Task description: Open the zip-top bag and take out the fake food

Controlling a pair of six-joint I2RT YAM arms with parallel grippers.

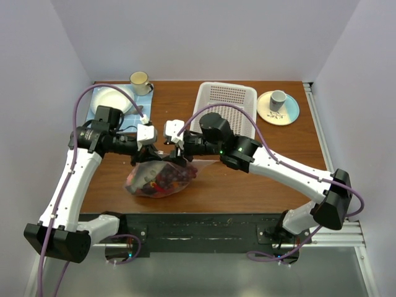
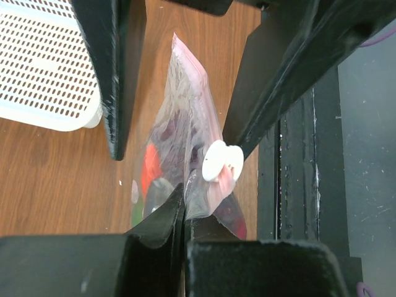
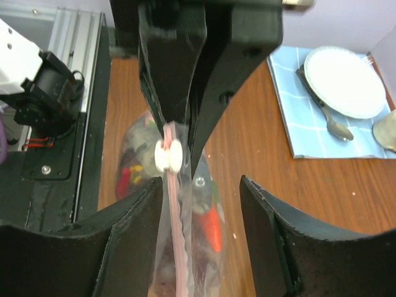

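Bag [image 1: 162,178] sits mid-table, in front of the basket [image 1: 224,102]. Its belly rests on the table [image 1: 260,185] and its zip edge is lifted between the two grippers. Food [image 1: 167,179] is all inside; in the right wrist view an orange-red piece [image 3: 212,226] shows through the plastic.

Left gripper [image 2: 184,207]: pressed together, pinching the bag's top edge just beside the white slider [image 3: 168,154].

Right gripper [image 3: 199,182]: spread, with one finger on each side of the pink zip strip [image 3: 176,260] and neither touching it. It is lower on the strip than the slider.

Whether the zip is sealed along its length: cannot tell.

Risks from here (judgement):
- The right jaws straddle the whole strip. Closing as they stand would clamp both walls together, and a pull would then drag the bag rather than part it.
- The slider sits close to the left fingers. Going for it leaves little room, so the right fingers could knock the left ones or push the slider out of reach.
- The left hold is on thin, slick plastic. A sideways tug from the right could slip the film out and drop the edge onto the table.
- The belly rests loose, nothing pinning it. A hard pull could slide the whole bag toward the near edge.
- If the zip gives suddenly with the mouth tilted, pieces could roll out uncontrolled.
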